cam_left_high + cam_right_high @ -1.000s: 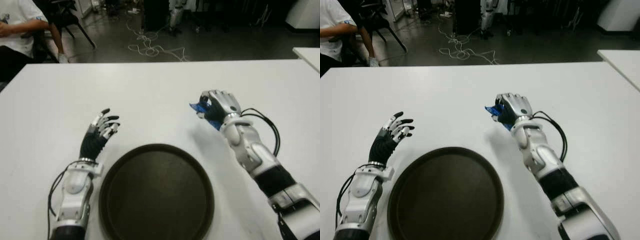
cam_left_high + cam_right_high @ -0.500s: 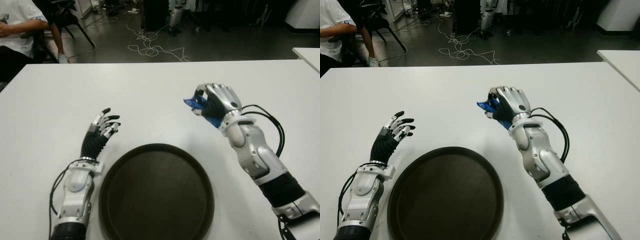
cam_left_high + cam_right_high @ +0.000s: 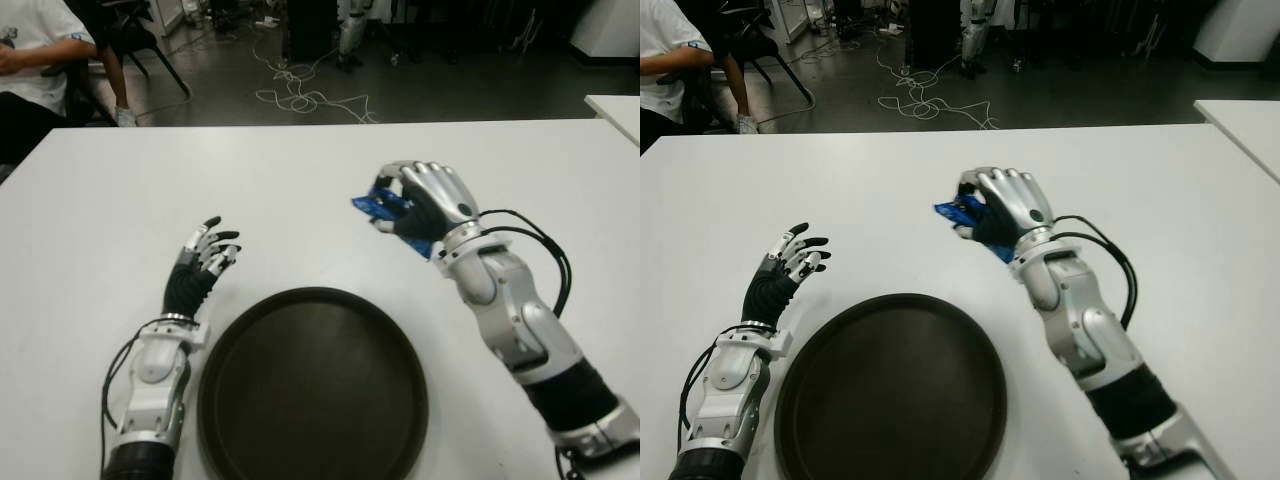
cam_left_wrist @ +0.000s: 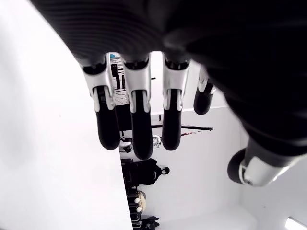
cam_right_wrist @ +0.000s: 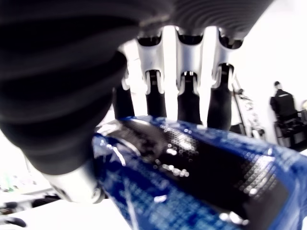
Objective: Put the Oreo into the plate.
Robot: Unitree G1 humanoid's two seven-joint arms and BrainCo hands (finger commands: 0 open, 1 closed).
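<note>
1. Plate (image 3: 312, 385): dark, round, lying on the white counter (image 3: 90, 220) at its near edge, nothing in it.
2. Right robot hand (image 3: 425, 200): beyond the plate's far-right rim, raised off the counter, fingers curled around the blue Oreo pack (image 3: 372, 205).
3. Oreo pack: one end sticks out of the fist toward the plate's far-left side. Right wrist view shows the blue wrapper (image 5: 201, 187) pressed between thumb and fingertips (image 5: 187, 103). Pack is not over the plate; it sits past the far rim.
4. Left robot hand (image 3: 200, 262): just left of the plate's far-left rim, fingers spread and extended, holding nothing. Left wrist view confirms the fingers (image 4: 139, 124) are straight with the room behind them.
5. Person (image 3: 35, 50): seated on a chair well beyond the plate, off the counter's far-left corner.
6. Cables (image 3: 300, 95): loose on the floor beyond the counter's far edge, straight out from the plate.
</note>
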